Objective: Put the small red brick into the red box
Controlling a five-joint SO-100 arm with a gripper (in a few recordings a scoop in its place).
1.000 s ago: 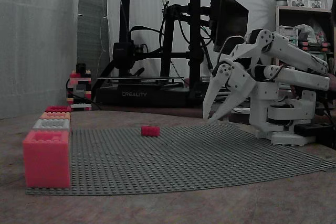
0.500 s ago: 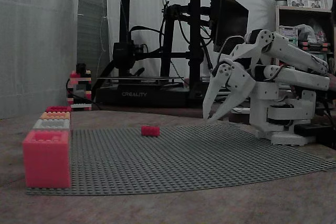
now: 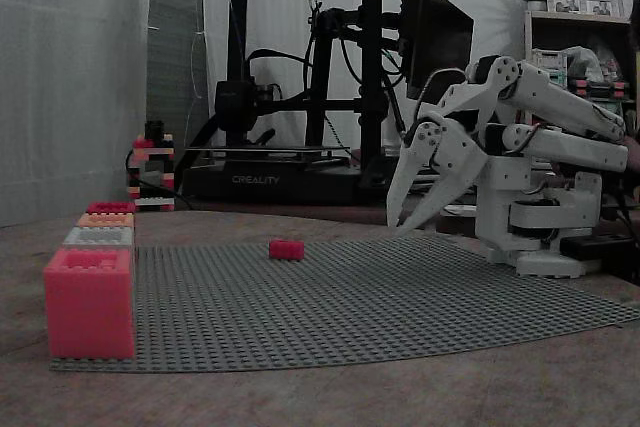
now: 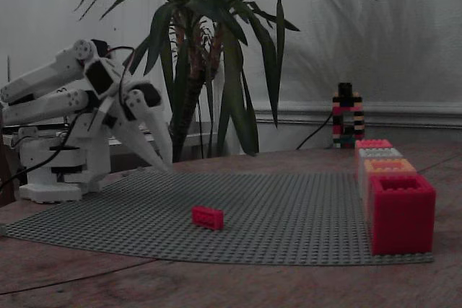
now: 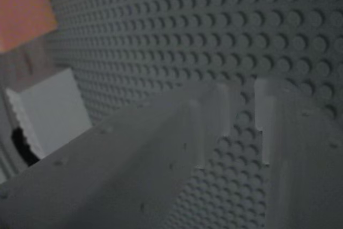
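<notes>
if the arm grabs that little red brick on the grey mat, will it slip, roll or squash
Probably none. The small red brick looks like rigid moulded plastic, so squashing seems unlikely. It is oblong and lies flat on the studded baseplate, so it shouldn't roll. It is tiny, so likely light; smooth sides could slip between the fingers.

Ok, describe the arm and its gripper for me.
The arm is white plastic in blocky rounded segments, with dark round screw caps at the joints, on a white base. Black cables run along it in both fixed views. The gripper has two long white fingers tapering to points; in the wrist view one finger looks pale grey, with a finely toothed edge at left.
</notes>
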